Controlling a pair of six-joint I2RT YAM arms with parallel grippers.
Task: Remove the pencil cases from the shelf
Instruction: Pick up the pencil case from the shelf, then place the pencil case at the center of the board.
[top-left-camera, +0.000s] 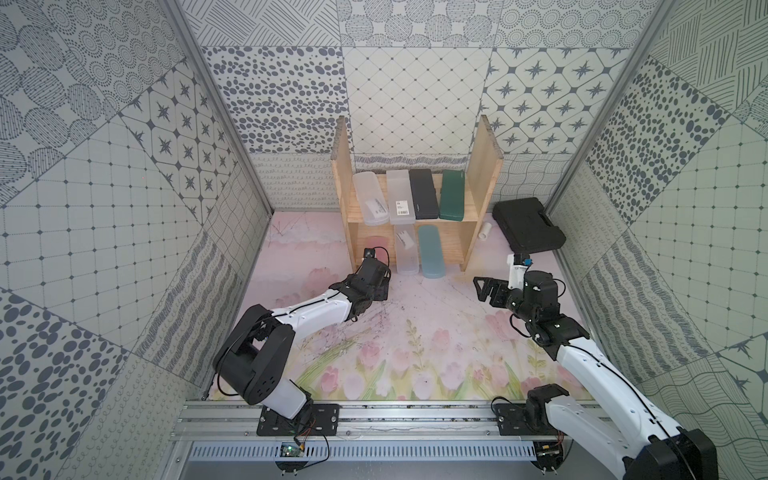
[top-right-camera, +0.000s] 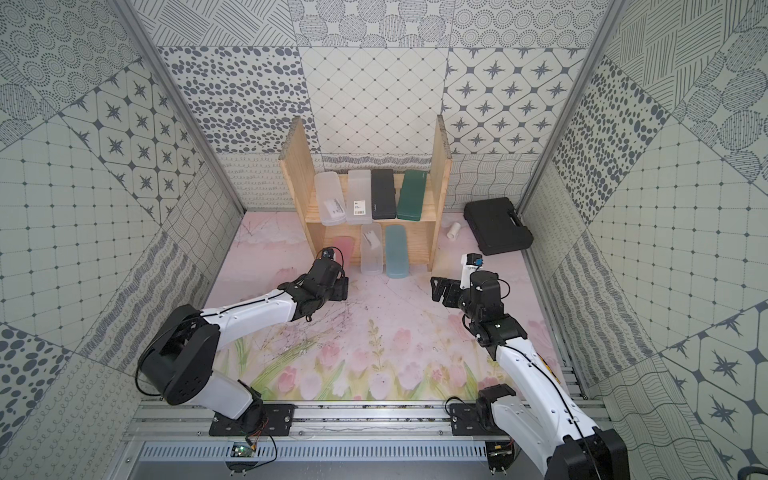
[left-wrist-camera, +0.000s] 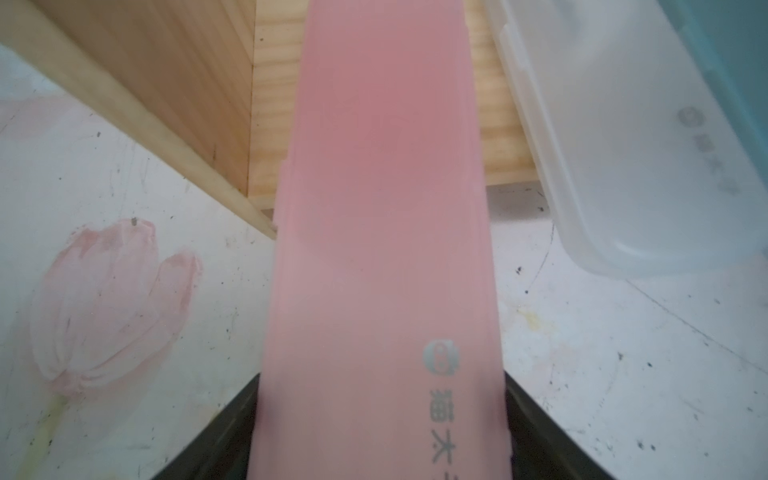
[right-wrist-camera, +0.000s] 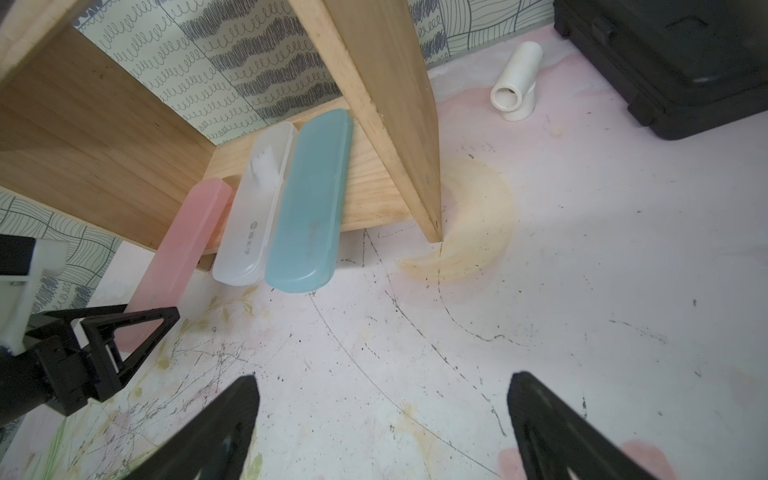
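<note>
In both top views we are looking at the shelf standing at the back of the table, and every pencil case is lying on it. The end clear case, second clear case, black case and dark green case are sitting on the upper board. The pink case, lower clear case and light blue case are sticking out over the lower board's front edge. The left gripper is sitting at the pink case's near end. The right gripper is hovering well apart from it, over bare table.

In the left wrist view the pink case is running straight out between the black fingers, which are pressing on both long sides, so we are judging it clamped. Its far part is lying over the lower board, near the side panel and just beside the lower clear case.

In the right wrist view the right jaws are standing wide apart, holding nothing.

We are watching for three risks. A crooked pull could be catching the pink case on the side panel. It could also be dragging the overhanging lower clear case off with it. And with smooth plastic held only at one end, the case could be pivoting or slipping once its far end is leaving the board.
</note>
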